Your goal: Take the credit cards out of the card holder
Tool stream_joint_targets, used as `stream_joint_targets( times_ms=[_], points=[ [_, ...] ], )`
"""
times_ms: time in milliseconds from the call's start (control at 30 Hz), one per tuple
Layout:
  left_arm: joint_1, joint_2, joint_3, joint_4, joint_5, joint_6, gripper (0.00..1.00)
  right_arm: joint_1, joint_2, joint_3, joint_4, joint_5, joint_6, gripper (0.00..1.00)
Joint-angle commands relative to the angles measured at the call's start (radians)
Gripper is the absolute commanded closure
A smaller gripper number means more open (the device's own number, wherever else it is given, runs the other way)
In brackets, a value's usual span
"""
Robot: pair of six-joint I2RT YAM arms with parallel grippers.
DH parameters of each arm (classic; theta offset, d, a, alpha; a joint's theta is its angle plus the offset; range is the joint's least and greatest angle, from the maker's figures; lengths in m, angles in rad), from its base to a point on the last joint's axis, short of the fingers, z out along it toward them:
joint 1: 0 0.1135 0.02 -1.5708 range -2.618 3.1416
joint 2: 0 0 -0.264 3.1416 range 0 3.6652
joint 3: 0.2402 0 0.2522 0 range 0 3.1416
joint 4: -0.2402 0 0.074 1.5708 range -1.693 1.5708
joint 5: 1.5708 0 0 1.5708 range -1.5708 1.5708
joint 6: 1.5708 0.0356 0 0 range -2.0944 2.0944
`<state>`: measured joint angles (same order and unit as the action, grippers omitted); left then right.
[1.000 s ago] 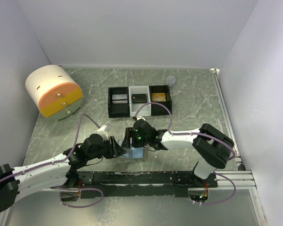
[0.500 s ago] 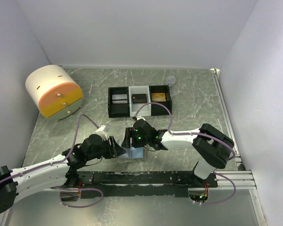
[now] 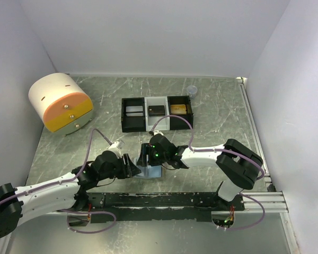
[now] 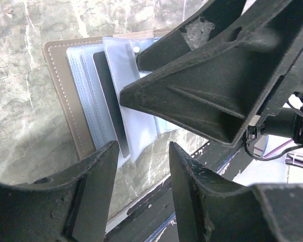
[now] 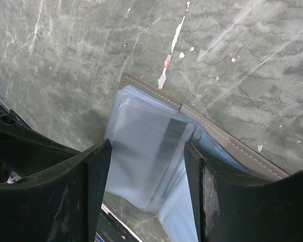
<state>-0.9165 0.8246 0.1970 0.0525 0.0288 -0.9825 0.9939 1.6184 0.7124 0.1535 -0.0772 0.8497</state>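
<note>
The grey card holder (image 3: 151, 172) lies open on the desk (image 3: 217, 106) near the front edge. The right claw (image 5: 147, 146) stands wide astride its clear sleeves (image 5: 136, 123). The left claw (image 4: 142, 149), half open, grips nothing, just short of a dark card (image 4: 111, 106).

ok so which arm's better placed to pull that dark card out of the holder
Left, probably. The left gripper, open, sits right at the end of the dark card; the right gripper straddles the plastic sleeves of the card holder, better suited to steadying it.
</note>
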Motion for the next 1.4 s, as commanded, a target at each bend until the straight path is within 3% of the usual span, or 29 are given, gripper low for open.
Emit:
stream_joint_targets(
  times_ms=[0, 233, 533, 900, 1367],
  points=[
    [-0.005, 0.027, 0.014, 0.039, -0.006, 0.017, 0.44, 0.0, 0.02, -0.01, -0.022, -0.001, 0.005, 0.4],
    [-0.005, 0.091, 0.013, 0.178, 0.075, 0.033, 0.46, -0.001, 0.016, -0.013, -0.018, -0.005, 0.006, 0.4],
    [-0.006, 0.167, 0.037, 0.203, 0.066, 0.023, 0.62, 0.0, -0.003, -0.011, -0.011, -0.021, 0.0, 0.39],
    [-0.007, 0.226, 0.085, 0.234, 0.12, 0.059, 0.52, -0.008, -0.125, 0.039, -0.084, 0.011, -0.038, 0.25],
    [-0.04, 0.419, 0.175, 0.363, 0.203, 0.08, 0.37, -0.068, -0.424, -0.02, -0.341, 0.299, -0.025, 0.24]
  ],
)
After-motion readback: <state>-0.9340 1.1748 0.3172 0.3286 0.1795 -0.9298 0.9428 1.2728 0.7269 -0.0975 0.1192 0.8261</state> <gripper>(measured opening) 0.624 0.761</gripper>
